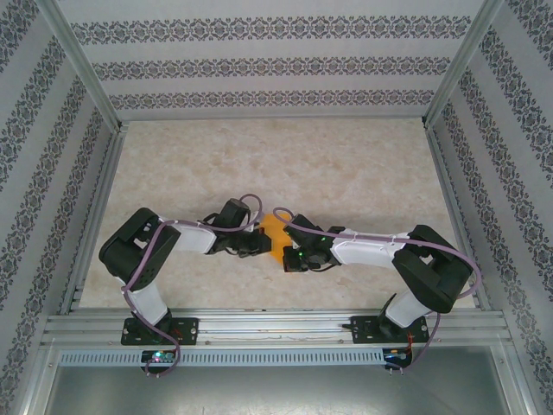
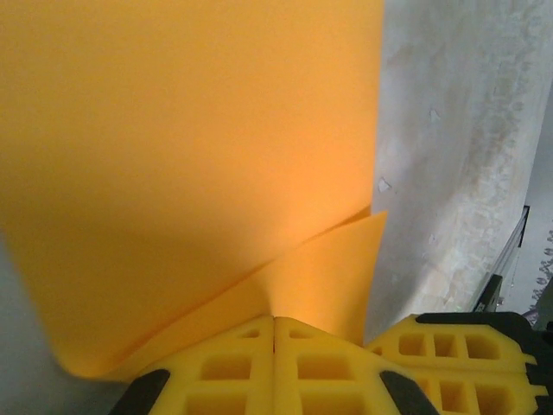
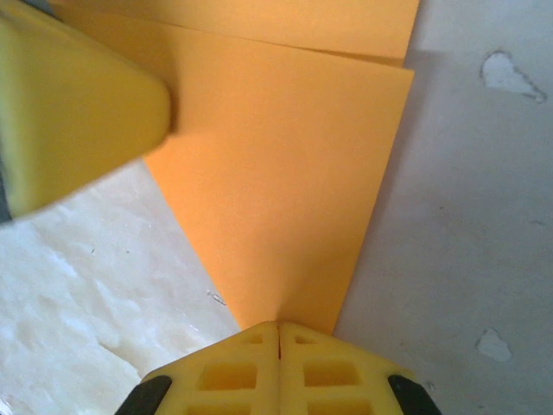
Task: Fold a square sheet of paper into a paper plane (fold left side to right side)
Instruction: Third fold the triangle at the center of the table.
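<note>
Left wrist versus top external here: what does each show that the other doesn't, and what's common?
Left wrist: the orange paper in layers, an upper one curling over a lower flap that runs into the shut left gripper. Top external: the left arm and right arm bent inward, meeting over the table near its middle. Both: the paper at the left gripper, and pale tabletop.

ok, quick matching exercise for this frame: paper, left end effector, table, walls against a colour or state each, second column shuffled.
Things:
1 paper
2 left end effector
3 table
4 walls

Colour or state:
a pale, marbled
b shut, pinching the paper
c bands of grey pattern
d bright orange, in overlapping layers

Pairs: 1-d, 2-b, 3-a, 4-c
</note>
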### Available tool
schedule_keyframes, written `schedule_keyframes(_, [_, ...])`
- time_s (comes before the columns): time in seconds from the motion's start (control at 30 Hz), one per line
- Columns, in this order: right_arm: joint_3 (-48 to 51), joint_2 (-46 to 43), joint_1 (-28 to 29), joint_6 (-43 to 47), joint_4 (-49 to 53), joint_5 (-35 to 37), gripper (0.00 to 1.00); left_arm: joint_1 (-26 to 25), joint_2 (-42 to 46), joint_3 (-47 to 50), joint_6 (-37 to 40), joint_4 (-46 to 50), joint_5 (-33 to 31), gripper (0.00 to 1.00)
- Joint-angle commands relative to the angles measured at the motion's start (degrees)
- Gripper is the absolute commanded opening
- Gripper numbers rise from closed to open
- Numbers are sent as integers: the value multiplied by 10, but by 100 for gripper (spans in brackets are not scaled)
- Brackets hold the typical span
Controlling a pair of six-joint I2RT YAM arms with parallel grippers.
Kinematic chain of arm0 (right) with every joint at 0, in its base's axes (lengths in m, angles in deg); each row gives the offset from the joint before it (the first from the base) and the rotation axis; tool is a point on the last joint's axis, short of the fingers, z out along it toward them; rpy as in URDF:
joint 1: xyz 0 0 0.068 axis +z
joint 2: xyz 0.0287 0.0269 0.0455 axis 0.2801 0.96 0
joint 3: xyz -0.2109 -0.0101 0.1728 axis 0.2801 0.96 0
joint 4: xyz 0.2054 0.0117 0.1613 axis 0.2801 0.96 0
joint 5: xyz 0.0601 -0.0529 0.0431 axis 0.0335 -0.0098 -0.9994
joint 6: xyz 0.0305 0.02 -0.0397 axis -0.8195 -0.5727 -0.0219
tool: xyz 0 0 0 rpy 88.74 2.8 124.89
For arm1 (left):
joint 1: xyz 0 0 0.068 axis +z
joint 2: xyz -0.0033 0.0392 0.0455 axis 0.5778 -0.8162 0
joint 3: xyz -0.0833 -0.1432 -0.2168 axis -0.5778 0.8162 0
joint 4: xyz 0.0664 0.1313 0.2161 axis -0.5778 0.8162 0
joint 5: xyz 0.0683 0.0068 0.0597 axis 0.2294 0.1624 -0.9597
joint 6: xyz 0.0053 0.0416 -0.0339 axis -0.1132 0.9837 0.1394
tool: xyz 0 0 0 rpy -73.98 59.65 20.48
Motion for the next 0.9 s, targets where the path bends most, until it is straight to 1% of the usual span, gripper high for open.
schedule_keyframes(0.0, [25,29,2,7,114,72,0,43,-16,0,49,69,-73,0])
schedule_keyframes(0.17, [25,28,2,7,115,72,0,74,-10,-9,80,92,-85,0])
schedule_keyframes(0.3, [25,26,2,5,116,72,0,96,-10,-6,87,86,-81,0])
schedule_keyframes(0.4, [26,25,2,4,113,71,0,103,1,-5,91,83,-74,0])
schedule_keyframes(0.63, [29,19,2,-4,97,69,0,103,83,-8,110,116,-62,1])
schedule_keyframes(0.73, [30,18,2,-6,91,67,0,98,119,4,108,109,-31,1])
schedule_keyframes(0.87, [30,18,2,-7,91,67,0,65,133,15,93,82,15,1])
